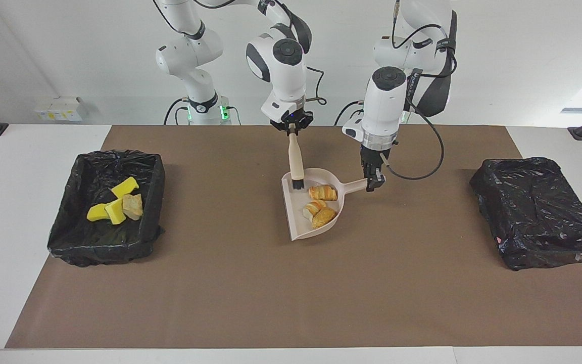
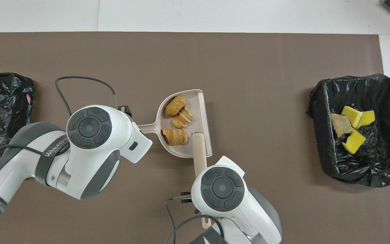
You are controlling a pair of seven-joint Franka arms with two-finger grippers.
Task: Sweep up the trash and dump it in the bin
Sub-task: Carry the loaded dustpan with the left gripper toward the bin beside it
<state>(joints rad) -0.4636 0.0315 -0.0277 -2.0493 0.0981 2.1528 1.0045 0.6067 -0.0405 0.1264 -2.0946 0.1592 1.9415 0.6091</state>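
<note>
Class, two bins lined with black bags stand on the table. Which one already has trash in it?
The bin at the right arm's end of the table: yellow sponge pieces and a tan lump lie inside. The other bin shows only crumpled black plastic.

Glossy crinkled plastic bin liner [image 1: 109, 167] (matt brown mat [image 1: 250, 283]), smooth plastic dustpan [image 1: 296, 202].

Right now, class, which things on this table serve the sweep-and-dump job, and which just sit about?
In the job:
- bread lumps
- dustpan, left gripper
- brush, right gripper
- bin showing only crumpled black plastic

Sitting about:
- open bin holding yellow sponge pieces
- wall sockets
</note>
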